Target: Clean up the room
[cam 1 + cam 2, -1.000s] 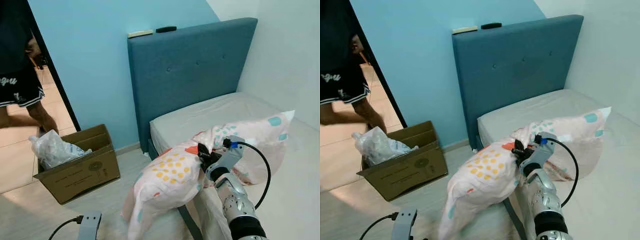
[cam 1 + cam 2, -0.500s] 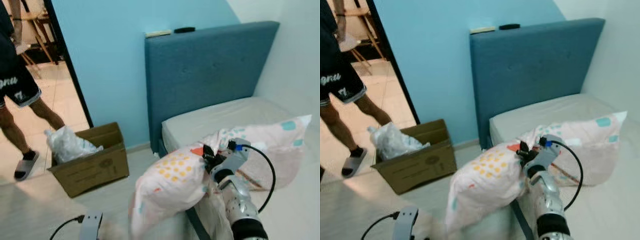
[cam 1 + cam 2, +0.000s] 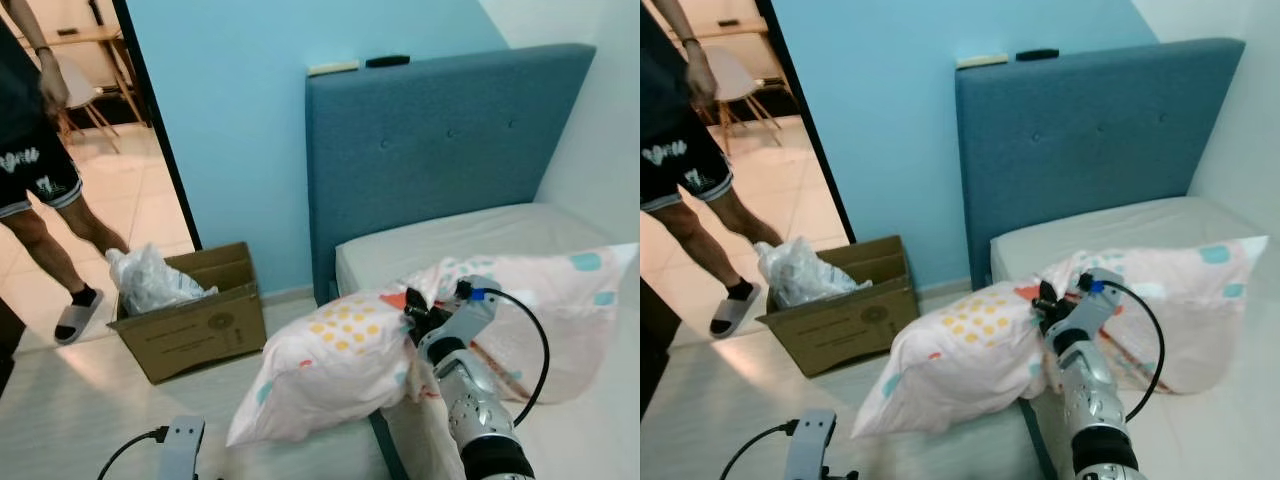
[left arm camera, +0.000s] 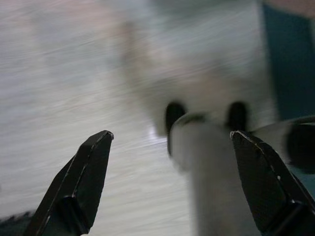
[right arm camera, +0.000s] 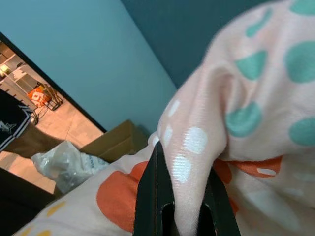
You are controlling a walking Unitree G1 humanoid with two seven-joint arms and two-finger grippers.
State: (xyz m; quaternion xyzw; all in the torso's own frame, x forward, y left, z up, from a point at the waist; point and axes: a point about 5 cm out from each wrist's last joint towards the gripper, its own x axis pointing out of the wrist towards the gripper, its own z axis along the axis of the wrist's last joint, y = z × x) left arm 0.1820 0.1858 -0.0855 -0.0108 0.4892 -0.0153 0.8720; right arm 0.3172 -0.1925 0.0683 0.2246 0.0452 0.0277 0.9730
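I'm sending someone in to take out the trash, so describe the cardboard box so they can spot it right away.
Find the blue upholstered headboard against the blue wall; on the floor to its left, near the doorway, sits the open brown cardboard box. It has a crumpled clear plastic bag sticking out of its top.

You are in a bedroom of a home: a bed [image 3: 470, 235] with a blue padded headboard [image 3: 450, 150] stands against a light blue wall [image 3: 230, 110], and a doorway [image 3: 90, 150] at the bed's head end opens onto a tiled room with chairs.
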